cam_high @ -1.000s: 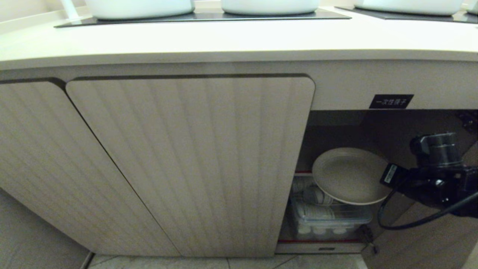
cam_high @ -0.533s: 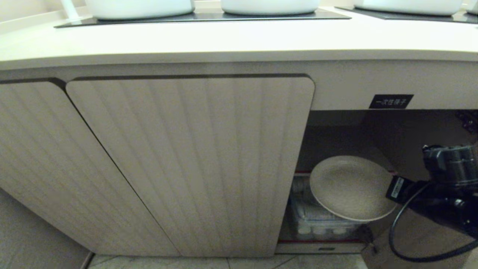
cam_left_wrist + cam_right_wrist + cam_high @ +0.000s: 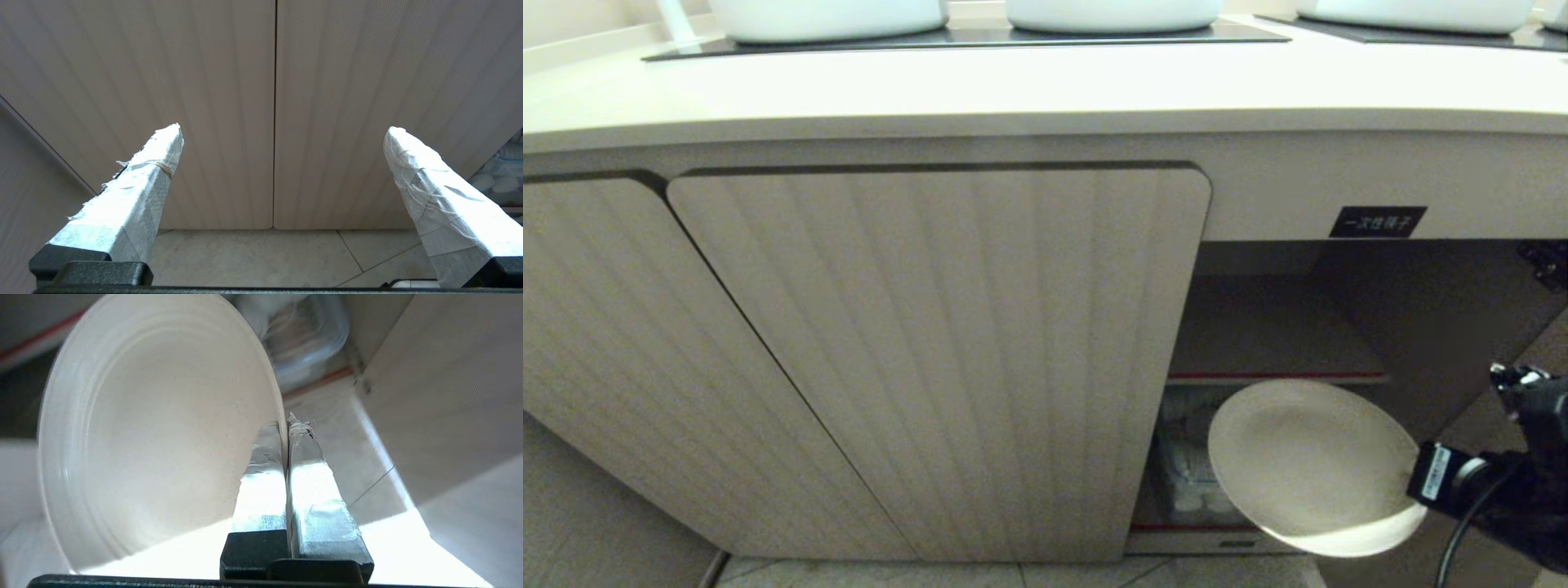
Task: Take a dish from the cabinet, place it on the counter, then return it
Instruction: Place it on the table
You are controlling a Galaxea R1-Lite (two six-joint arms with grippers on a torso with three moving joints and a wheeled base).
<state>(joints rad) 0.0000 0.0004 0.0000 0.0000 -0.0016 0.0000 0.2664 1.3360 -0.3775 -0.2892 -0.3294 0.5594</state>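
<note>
The dish (image 3: 1311, 461), a plain cream-white plate, hangs tilted in front of the cabinet's (image 3: 931, 351) open right compartment, lower than its inner shelf (image 3: 1274, 335). My right gripper (image 3: 1414, 483) is shut on the dish's right rim. In the right wrist view its taped fingers (image 3: 261, 457) pinch the rim of the dish (image 3: 155, 433), and the right gripper (image 3: 286, 424) points toward the cabinet floor. The left gripper (image 3: 282, 130) stands open and holds nothing, facing the closed ribbed doors near the floor. The counter (image 3: 1045, 82) runs above.
A clear plastic box of white items (image 3: 1188, 482) sits on the cabinet's lower level behind the dish. The open door (image 3: 449, 396) stands close on the right. White pots (image 3: 1111, 12) rest on the black cooktop. A black label (image 3: 1378, 221) marks the compartment. Tiled floor (image 3: 1013, 573) lies below.
My right gripper has carried the dish outward, away from the inner shelf. The shelf now shows bare.
</note>
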